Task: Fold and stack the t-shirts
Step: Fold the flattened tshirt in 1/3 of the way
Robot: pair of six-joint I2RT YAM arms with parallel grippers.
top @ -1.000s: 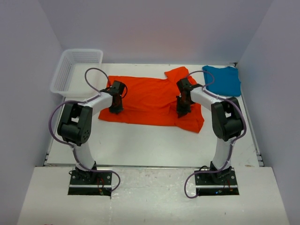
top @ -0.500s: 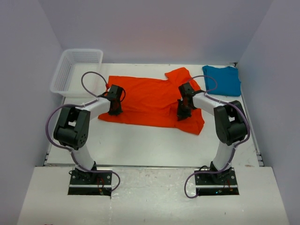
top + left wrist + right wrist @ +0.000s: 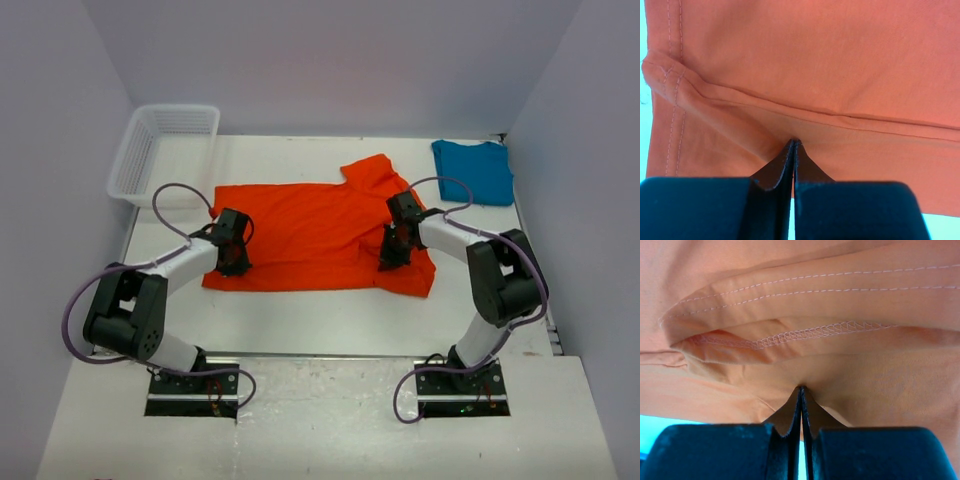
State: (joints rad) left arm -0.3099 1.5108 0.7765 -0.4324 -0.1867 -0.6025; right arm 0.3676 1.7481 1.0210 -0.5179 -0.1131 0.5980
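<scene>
A white mesh basket (image 3: 128, 150) was seen well beyond and to the left of the left gripper (image 3: 235, 266), at the table's (image 3: 300, 312) far left corner. Only its own mesh floor was made out inside.

The orange shirt (image 3: 310, 232) was spread flat between the two grippers. The left jaws were pressed fully together on a small pinch of its cloth, with a plain fold running just beyond the tips and the shirt's side edge just to their left. The right gripper (image 3: 389, 262) was likewise closed tight on a pinch of orange cloth, with a double-stitched hem fold just beyond its tips and the shirt's right edge just beside them.

The teal shirt (image 3: 475, 170) was laid well beyond and to the right of the right jaws, apart from the orange one.

Bare table was seen nearward of both jaws, between the shirt's near edge and the arm bases.
</scene>
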